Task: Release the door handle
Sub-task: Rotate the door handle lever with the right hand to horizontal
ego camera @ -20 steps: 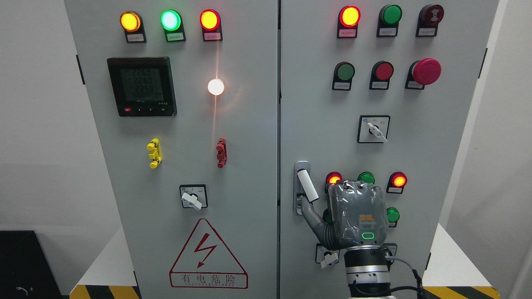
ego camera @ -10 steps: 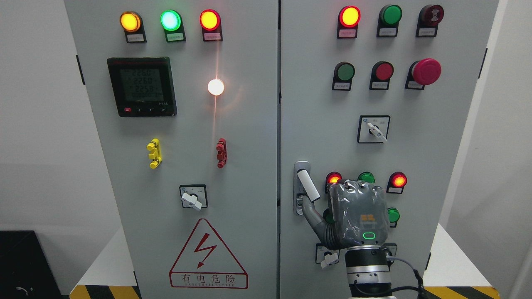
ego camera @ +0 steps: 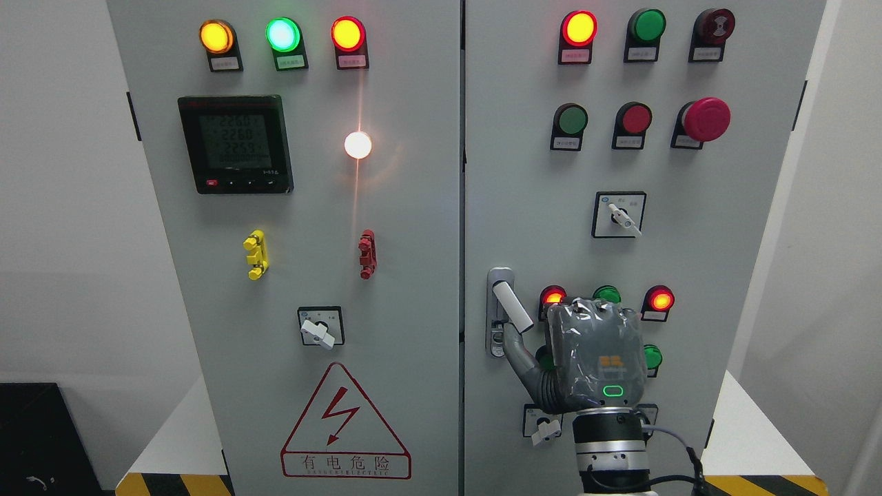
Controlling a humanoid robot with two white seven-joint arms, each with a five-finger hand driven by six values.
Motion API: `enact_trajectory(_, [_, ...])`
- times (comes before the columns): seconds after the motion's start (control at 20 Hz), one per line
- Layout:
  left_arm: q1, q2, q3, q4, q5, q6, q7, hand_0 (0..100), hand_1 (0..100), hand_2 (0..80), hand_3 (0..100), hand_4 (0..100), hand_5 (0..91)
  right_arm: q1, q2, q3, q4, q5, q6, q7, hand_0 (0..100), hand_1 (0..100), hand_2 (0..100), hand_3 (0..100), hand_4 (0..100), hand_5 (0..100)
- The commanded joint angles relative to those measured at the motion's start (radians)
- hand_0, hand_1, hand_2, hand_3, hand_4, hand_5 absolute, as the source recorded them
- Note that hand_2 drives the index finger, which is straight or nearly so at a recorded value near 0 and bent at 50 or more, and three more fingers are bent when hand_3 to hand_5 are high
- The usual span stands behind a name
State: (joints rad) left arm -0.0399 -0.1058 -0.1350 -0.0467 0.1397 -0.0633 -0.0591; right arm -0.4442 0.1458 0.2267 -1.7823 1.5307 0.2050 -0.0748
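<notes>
Lower right of the frame, the robot's grey right hand (ego camera: 598, 355) has just its thumb touching the tilted white door handle (ego camera: 513, 308), not really gripping.

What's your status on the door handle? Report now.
Right hand at the white swing handle on the grey cabinet door, thumb beneath its lower end. Grip state unclear. Left hand out of view. Nothing in the way.

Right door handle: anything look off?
Yes. The white door handle is popped out and tilted from its vertical latch plate, not flush. The right hand has one finger beneath its lower end.
</notes>
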Motion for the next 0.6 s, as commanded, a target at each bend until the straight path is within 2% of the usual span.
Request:
enact_trajectory(0.0, [0.000, 0.000, 0.000, 0.001, 0.000, 0.000, -0.001, 12, 56, 0.0, 0, 0, 0.0, 0.001, 0.001, -0.001, 0.000, 0.000, 0.001, 0.003, 45, 38, 100, 100, 100, 100])
enact_trajectory(0.55, [0.000, 0.000, 0.000, -0.001, 0.000, 0.002, -0.001, 12, 56, 0.0, 0, 0, 0.0, 0.001, 0.000, -0.009, -0.006, 0.000, 0.001, 0.003, 45, 39, 100, 100, 100, 100])
